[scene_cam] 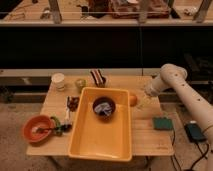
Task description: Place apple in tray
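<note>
Hanging beside the round apple and deep rectangular tray, the tool, wide or narrow unclear.

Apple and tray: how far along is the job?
Done: nothing; the apple lies on the table, outside the yellow tray, beside its right rim. In hand: the pincer hovers just right of the apple. Left: grasp, lift, release over the tray.

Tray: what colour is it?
The tray is yellow, camera view; end effector beside its right rim.
</note>
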{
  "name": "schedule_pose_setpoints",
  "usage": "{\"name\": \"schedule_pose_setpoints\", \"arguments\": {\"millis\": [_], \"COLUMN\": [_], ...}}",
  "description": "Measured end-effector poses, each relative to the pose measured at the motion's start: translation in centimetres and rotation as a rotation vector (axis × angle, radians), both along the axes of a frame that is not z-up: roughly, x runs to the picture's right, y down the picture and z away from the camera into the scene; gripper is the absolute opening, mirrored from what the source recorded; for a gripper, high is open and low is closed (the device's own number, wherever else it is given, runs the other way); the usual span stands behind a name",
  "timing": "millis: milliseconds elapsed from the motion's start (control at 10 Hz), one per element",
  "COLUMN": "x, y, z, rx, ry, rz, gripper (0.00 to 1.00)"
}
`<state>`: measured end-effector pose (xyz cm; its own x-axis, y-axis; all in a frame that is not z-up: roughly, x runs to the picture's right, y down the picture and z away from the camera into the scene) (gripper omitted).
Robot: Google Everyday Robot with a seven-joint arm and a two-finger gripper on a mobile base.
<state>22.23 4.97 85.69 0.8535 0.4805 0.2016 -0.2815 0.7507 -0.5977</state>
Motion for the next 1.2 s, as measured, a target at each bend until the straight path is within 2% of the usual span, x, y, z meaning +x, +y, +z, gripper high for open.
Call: {"name": "schedule_pose_setpoints", "arguments": {"millis": [200,500,1200], "x": [-0.4,-1.0,-2.5], "y": [0.4,2.4,2.6], "z": [0.4,2.7,5.3], "rx": [0.012,0.011,0.041], "ry": [-0.027,-0.067,-0.096], "rz": [0.0,-0.002,-0.029], "gripper": [0.8,0.8,0.8]}}
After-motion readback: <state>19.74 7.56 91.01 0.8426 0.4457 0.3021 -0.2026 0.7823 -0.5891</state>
